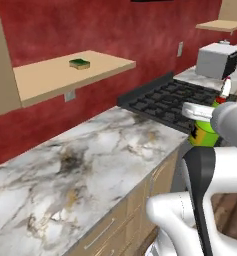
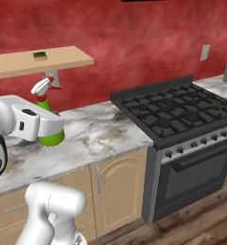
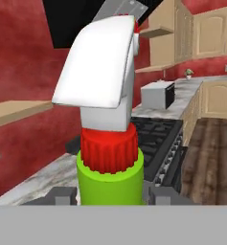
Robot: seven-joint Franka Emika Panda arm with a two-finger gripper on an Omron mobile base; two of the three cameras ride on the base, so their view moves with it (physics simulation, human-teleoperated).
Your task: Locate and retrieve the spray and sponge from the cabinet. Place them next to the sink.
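The spray (image 3: 110, 158), a green bottle with a red neck and a white trigger head, stands upright between my finger tips, and my gripper (image 3: 110, 196) is shut on its body. From the base views, the spray (image 2: 49, 136) hangs above the marble counter's front edge, left of the stove, and it also shows as the spray (image 1: 206, 131) partly hidden behind my arm. The sponge (image 1: 80, 63), green over yellow, lies flat on the cabinet's tan shelf board (image 1: 50, 77), well away from the gripper; it shows as the sponge (image 2: 39, 56) from the other side. The sink is out of view.
A black gas stove (image 2: 175, 112) with an oven below stands right of the marble counter (image 1: 75, 170). A grey toaster oven (image 1: 217, 60) sits on the far counter past the stove. Base cabinets with drawers run under the counter; a wood floor lies to the right.
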